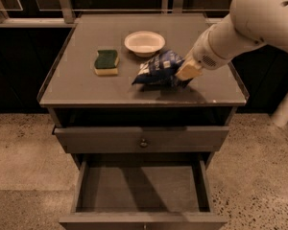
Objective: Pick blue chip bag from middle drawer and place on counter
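The blue chip bag (158,69), dark blue foil with white lettering, is held over the right middle of the counter (86,87), its lower edge close to or on the surface. My gripper (182,74) is shut on the bag's right end, with the cream arm reaching in from the upper right. The middle drawer (141,188) stands pulled out below, its wide dark floor bare.
A green-and-yellow sponge (106,62) lies on the counter's left part. A white bowl (144,42) sits at the back middle, just behind the bag. A closed drawer front with a small round knob (143,142) is above the open drawer. Speckled floor surrounds the cabinet.
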